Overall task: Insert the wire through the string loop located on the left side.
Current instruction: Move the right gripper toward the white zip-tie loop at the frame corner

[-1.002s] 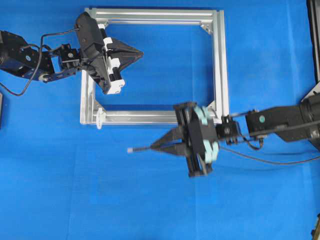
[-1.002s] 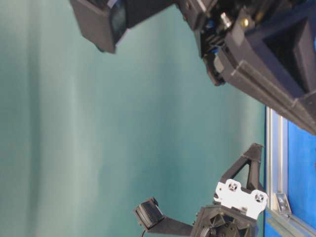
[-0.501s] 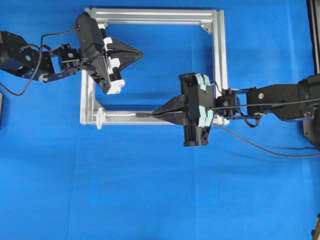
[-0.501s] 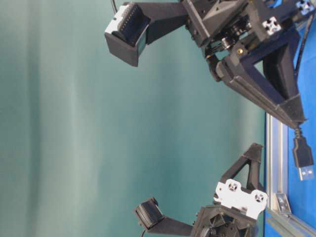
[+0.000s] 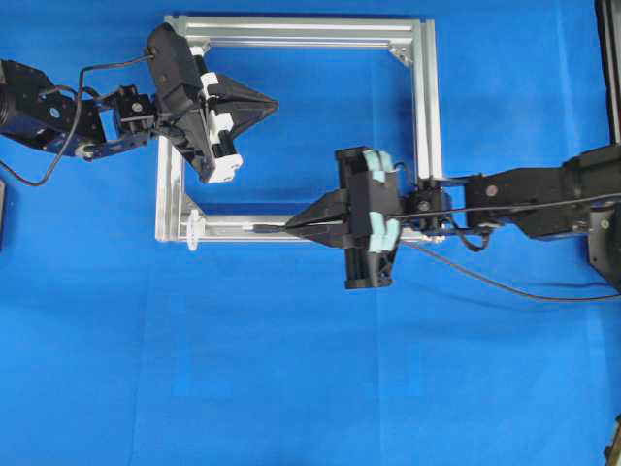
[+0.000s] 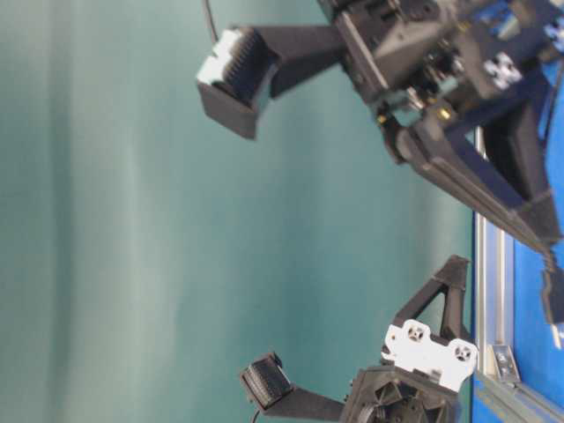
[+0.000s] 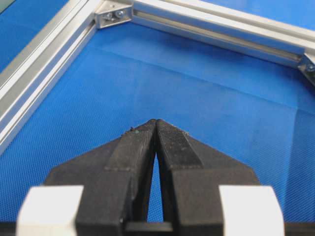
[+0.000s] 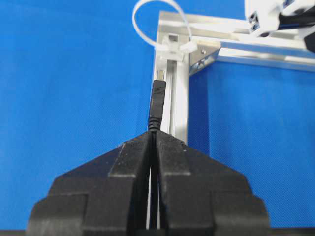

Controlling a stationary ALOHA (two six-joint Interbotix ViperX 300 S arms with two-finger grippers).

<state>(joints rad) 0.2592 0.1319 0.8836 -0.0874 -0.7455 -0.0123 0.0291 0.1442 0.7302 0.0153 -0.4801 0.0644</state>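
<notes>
Black wire (image 8: pixel 157 101) in clenched right fingers (image 8: pixel 170 155); left fingers (image 7: pixel 140 142) clenched, empty.

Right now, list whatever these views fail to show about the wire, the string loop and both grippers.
- Wire: left wrist view, not in sight.
- Plug: table-level view, blurred and cut by the right edge.
- String loop: right wrist view, its top is cropped; overhead too small to read its opening.
- Right gripper: the grip point on the wire is hidden between its fingers.
- Left gripper: shut, nothing visible in it.
</notes>
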